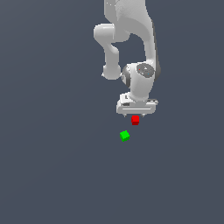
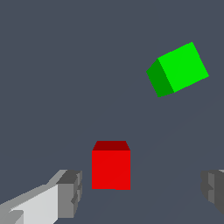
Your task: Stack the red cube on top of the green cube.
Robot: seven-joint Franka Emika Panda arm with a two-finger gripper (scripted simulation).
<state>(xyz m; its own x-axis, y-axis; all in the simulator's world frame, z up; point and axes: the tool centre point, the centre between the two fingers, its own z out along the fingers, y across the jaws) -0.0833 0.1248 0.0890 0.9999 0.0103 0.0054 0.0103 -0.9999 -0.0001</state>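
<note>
Near the exterior view's centre, the hand [image 1: 136, 114] is spread around the red cube [image 1: 135, 120], not yet pinched; closing, lifting and carrying to the green cube [image 1: 124, 136] seem required.

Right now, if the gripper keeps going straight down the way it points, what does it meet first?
The red cube. It sits between the open fingers of the gripper, which look clear of it. The green cube lies off to the side, out of line. Depth is uncertain.

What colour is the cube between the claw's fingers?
Bright red cube; clearest in the wrist view.
</note>
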